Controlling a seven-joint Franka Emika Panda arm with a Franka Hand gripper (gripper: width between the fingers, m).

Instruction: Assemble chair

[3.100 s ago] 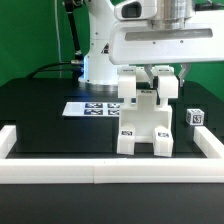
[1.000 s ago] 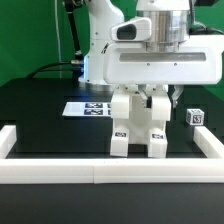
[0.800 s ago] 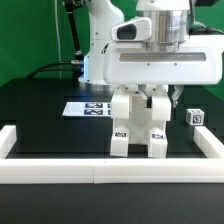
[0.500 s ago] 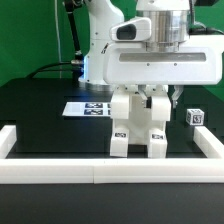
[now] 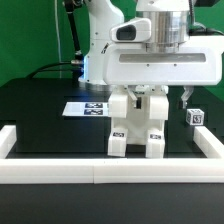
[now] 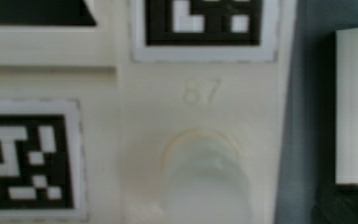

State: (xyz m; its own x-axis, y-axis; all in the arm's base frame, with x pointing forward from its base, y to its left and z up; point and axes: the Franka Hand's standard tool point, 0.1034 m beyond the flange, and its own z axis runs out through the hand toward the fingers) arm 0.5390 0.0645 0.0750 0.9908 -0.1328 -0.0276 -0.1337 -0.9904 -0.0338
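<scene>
My claw (image 5: 160,98) hung wide open over the chair (image 5: 132,128), gripping nothing, jaws either side of its right-hand part. The chair stood on its own legs on the table (image 5: 40,125), so I judged it needed no holding; one small cube (image 5: 196,117) waited apart.

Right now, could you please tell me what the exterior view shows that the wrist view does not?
Exterior view only: the gripper with jaws apart at the top of the chair, a loose small cube, the marker board, the white border rails and the black table. Wrist view only: a faint embossed number on the white face. Both: the chair's white plastic and its square tags.
</scene>
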